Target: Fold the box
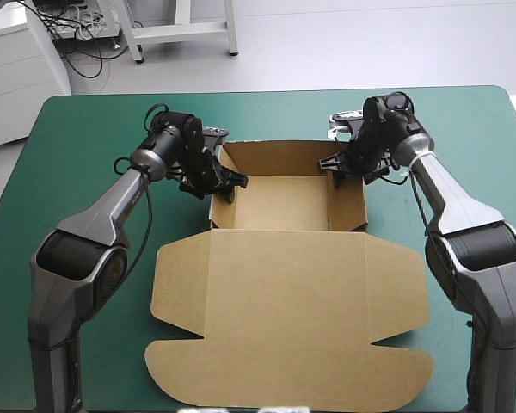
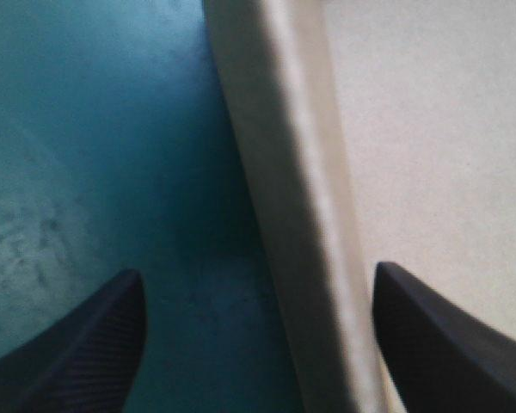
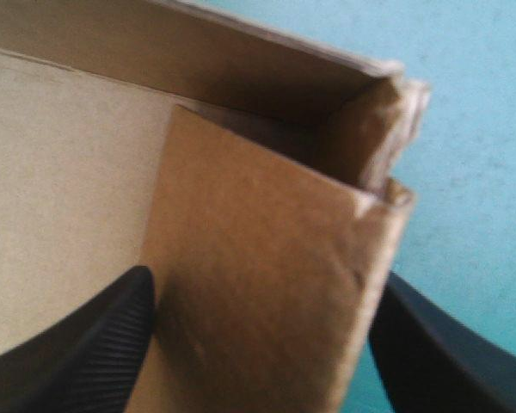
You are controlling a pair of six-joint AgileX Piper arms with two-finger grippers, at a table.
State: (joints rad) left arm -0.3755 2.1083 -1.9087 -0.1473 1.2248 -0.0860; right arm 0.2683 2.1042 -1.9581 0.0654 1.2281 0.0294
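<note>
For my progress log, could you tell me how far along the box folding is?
Done: the box has its walls up as an open tray. In hand: the left gripper and right gripper, both open, each straddle one side of it. Remaining: the lid lies flat, unfolded.

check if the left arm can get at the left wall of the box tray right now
Likely yes. The left gripper sits right at the left wall of the box, jaws open, one on either side of it, with nothing else between them.

High view: above, behind, facing down over table [image 1: 464,129]. 2 wrist views: close on same box [image 1: 284,292] walls.
</note>
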